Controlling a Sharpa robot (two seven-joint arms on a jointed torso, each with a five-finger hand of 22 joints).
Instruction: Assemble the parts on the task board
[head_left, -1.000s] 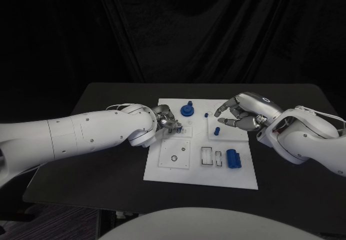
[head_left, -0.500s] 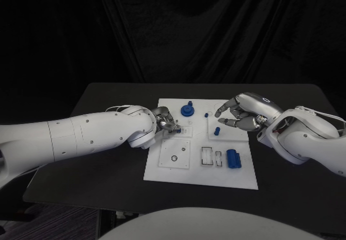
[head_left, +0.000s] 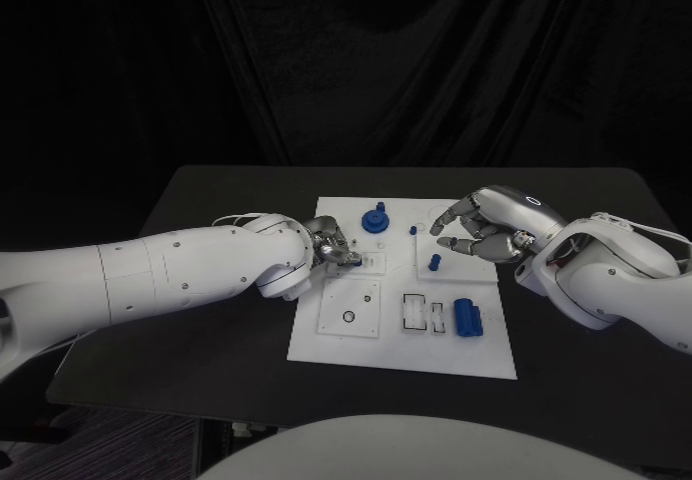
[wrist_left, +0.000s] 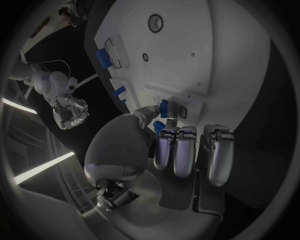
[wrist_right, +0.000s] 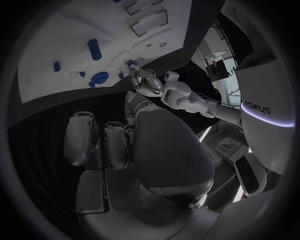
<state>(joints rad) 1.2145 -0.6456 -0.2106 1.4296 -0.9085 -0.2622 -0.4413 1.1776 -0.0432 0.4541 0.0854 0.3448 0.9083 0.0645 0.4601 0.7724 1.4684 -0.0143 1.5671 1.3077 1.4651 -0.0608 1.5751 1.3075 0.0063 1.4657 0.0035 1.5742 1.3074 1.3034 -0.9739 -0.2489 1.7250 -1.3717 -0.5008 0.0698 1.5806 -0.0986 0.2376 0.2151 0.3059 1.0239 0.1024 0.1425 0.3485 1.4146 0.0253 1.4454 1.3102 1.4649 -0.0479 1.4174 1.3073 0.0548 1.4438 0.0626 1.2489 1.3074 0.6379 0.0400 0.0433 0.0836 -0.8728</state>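
On the black table (head_left: 216, 215) in front of me lies the white task board (head_left: 404, 345), and I place everything from it. My left hand (head_left: 330, 244) is over the board's left edge, about halfway up. My right hand (head_left: 483, 228) hangs over the board's far right part, fingers bent and apart, and I see nothing in it, so it is let go. The biggest loose part is the blue cylinder (head_left: 466, 317), lying flat on the near right of the board with its long side running from me toward the far edge. It is closer to my right hand than to my left. Next is the blue knob (head_left: 375, 219), standing at the far middle of the board, just past my left hand. A small blue peg (head_left: 434, 263) stands right under my right hand. Smallest is the little blue piece (wrist_left: 164, 108) that my left hand pinches at its fingertips (wrist_left: 167, 134), over the board by a small square slot. I think my next move is to push this piece straight down into that slot, so it has to sit right over the hole and stay upright.
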